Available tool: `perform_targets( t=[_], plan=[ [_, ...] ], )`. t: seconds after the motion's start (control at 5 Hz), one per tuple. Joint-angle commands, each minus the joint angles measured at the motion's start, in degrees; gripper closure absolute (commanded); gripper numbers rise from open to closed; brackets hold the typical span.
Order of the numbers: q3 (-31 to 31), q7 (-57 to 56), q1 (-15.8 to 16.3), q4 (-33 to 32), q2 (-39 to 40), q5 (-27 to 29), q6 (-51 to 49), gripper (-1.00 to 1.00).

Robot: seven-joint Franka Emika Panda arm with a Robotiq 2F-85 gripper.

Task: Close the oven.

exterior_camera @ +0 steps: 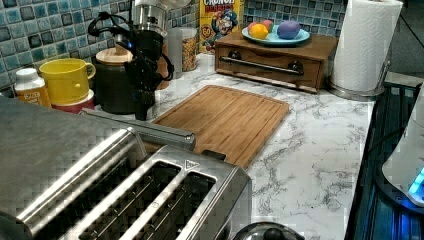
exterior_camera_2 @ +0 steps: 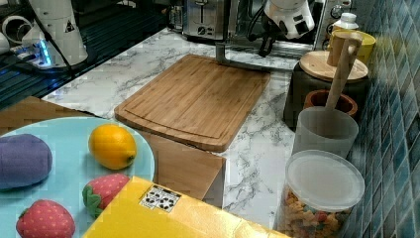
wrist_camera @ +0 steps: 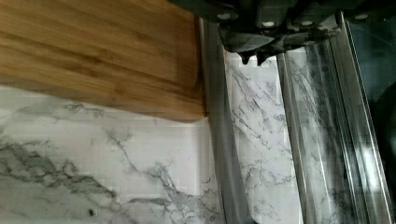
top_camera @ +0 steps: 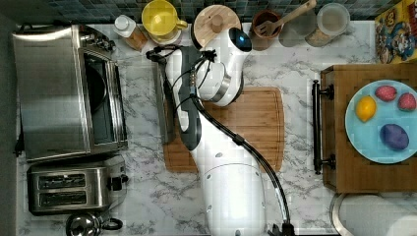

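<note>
The oven [top_camera: 49, 93] stands at the top view's left with its glass door [top_camera: 142, 105] folded down flat and the dark interior exposed. The door's bar handle [top_camera: 163, 110] lies along the cutting board's edge. My gripper [wrist_camera: 252, 57] points down over the door, its fingertips close together, shut and holding nothing. It sits just above the gap between the bar handle [wrist_camera: 222, 126] and the door's steel frame [wrist_camera: 292, 121]. In the left view the gripper [exterior_camera: 142, 107] hangs right behind the handle [exterior_camera: 150, 130].
A wooden cutting board [top_camera: 246, 123] lies beside the open door. A two-slot toaster [top_camera: 69, 189] and a kettle [top_camera: 83, 225] sit next to the oven. A yellow mug [top_camera: 160, 19], jars and a utensil cup line the tiled wall. A wooden drawer box [top_camera: 339, 162] carries a plate of fruit.
</note>
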Motion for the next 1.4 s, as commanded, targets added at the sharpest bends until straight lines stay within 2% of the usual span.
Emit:
perform_targets(
  t=[0.2, 0.6, 1.2, 1.4],
  plan=[
    [1.5, -2.1, 3.3, 3.3, -2.8, -4.8, 5.6, 1.00],
    [3.1, -0.8, 3.1, 0.5, -2.8, -5.7, 3.9, 1.00],
    [4.2, 0.9, 5.1, -3.3, -4.1, -8.4, 4.4, 1.00],
    [4.5, 3.2, 5.0, -4.0, -4.8, -6.0, 2.4, 1.00]
  ],
)
